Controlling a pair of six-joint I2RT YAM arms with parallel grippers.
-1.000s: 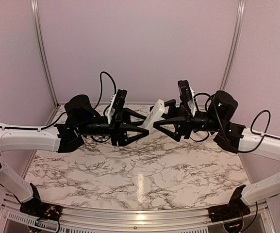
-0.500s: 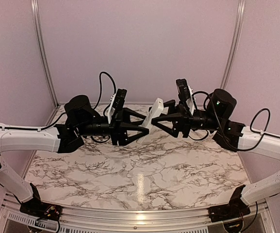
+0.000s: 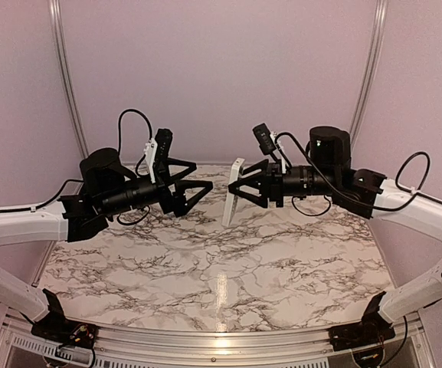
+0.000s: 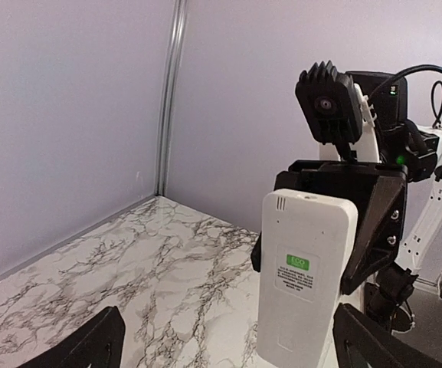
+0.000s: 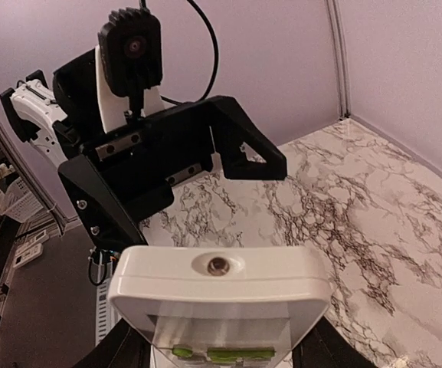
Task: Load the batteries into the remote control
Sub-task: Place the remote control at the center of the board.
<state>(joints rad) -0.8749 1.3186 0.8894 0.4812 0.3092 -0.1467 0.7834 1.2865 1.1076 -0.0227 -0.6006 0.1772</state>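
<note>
Pale lilac walls (image 3: 221, 69) close in the back and both sides, with metal posts (image 3: 66, 84) standing in the corners. Below them lies the surface (image 3: 221, 268), white marble pattern with grey veins, and a metal rail (image 3: 205, 337) runs along its near edge.

Two white and black arms reach in from either side and face each other above the far half of the surface. The left gripper (image 3: 195, 196) stands wide open and holds nothing. In its own wrist view its two fingers (image 4: 90, 345) sit far apart at the bottom corners. The right gripper (image 3: 236, 190) is closed part way on the remote control (image 3: 229, 208), one finger on each long edge.

The remote control hangs in the air above the surface, nearly upright with its top end leaning slightly to the right. It is just beyond the tips of the left gripper and does not touch them.

From the left wrist the remote control (image 4: 305, 284) shows its plain white back, with small slits (image 4: 282, 203) near the top. A green label (image 4: 297, 261) there reads "ECO"; the print under it is too small to read. From the right wrist the remote control (image 5: 219, 287) shows its top end, with a small dark window (image 5: 219, 265) and green buttons (image 5: 221, 354).
</note>
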